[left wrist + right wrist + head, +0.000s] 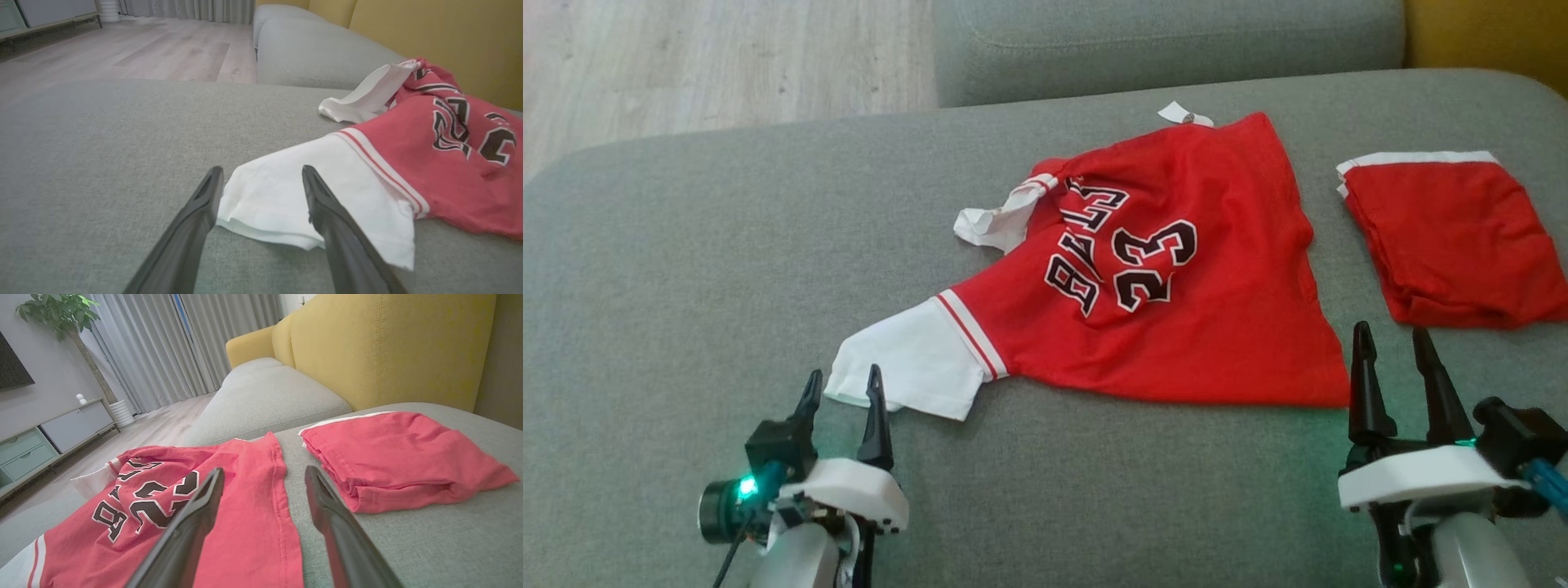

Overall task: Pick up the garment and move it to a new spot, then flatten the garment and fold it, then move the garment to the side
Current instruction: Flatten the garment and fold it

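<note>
- Left gripper (843, 377): fingers spread wide, empty, tips either side of the white sleeve (286, 196) of the jersey (1176, 335); I cannot tell if they touch it.
- Right gripper (1390, 331): spread, empty, just beside the jersey's near hem corner.
- Jersey lies rumpled mid-cushion (686, 269); "23" reads clearly, and the lettering beside it starts with "B".
- Thin red fabric, red-striped sleeve cuffs; a folded red cloth (1454, 245) lies to the right.

left gripper (843, 374): two skinny black pointy fingers (876, 420), white shell (858, 490), black camera pod (719, 513) with a green light (745, 487), dark cable (731, 557) | right gripper (1390, 329): same black fingers, white shell, blue cable (1550, 483), silvery forearm (1470, 549)
</note>
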